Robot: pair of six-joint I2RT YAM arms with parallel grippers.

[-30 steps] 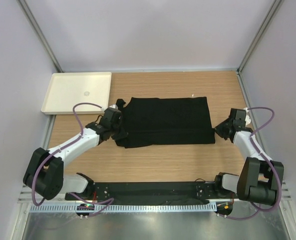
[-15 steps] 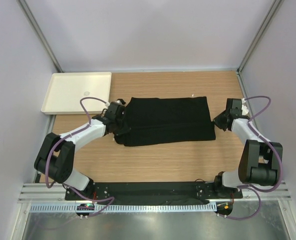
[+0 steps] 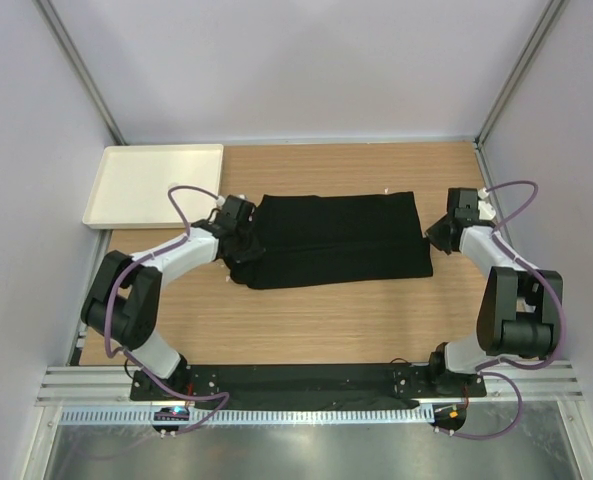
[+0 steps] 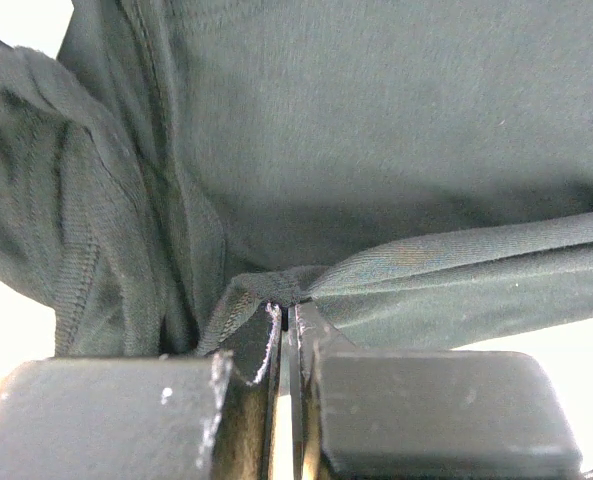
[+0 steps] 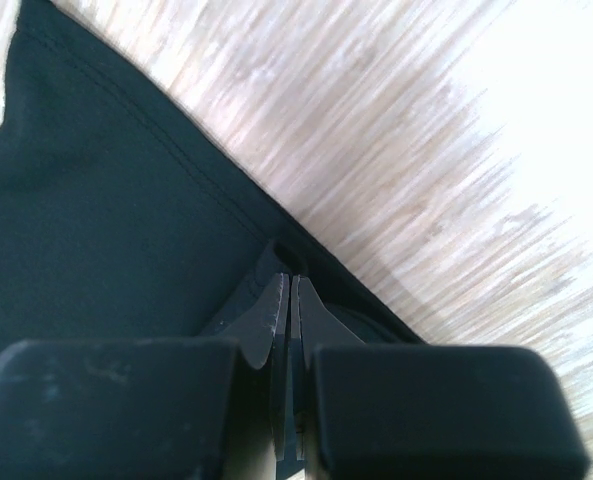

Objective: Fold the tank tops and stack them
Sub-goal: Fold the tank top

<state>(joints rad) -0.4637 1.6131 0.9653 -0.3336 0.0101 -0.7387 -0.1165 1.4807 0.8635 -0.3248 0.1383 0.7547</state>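
black tank top (image 3: 336,238): lies flat as a wide band across the middle of the wooden table (image 3: 306,330), nearer its far edge | left gripper (image 4: 288,322): clamped on a fabric fold at the top's left end | right gripper (image 5: 291,290): pinched on the hem at its right end | white tray (image 3: 126,185): far left corner

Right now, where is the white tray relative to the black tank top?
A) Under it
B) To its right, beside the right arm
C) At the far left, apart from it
C: the white tray sits at the far left corner of the table, with bare wood between it and the tank top.
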